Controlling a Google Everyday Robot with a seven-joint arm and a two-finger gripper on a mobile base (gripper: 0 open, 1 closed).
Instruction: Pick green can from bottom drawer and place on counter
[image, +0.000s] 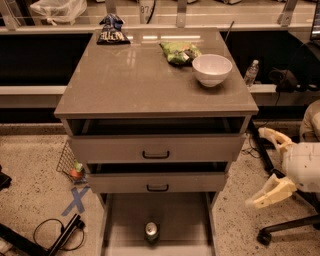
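The green can (151, 232) stands upright on the pale floor of the bottom drawer (125, 225), which is pulled out at the bottom of the view. Its silver top faces up. The counter (135, 75) is the glossy grey-brown top of the cabinet. My gripper (262, 167) is at the right edge, beside the cabinet, at about counter height and well right of the can. Its two pale fingers (272, 136) are spread wide apart, with nothing between them.
A white bowl (212, 69), a green snack bag (179, 52) and a dark snack bag (111, 34) lie on the counter. Two upper drawers with black handles (156, 155) stand slightly open. A clear bottle (251, 73) stands behind right. A chair base (285, 230) and cables (55, 235) are on the floor.
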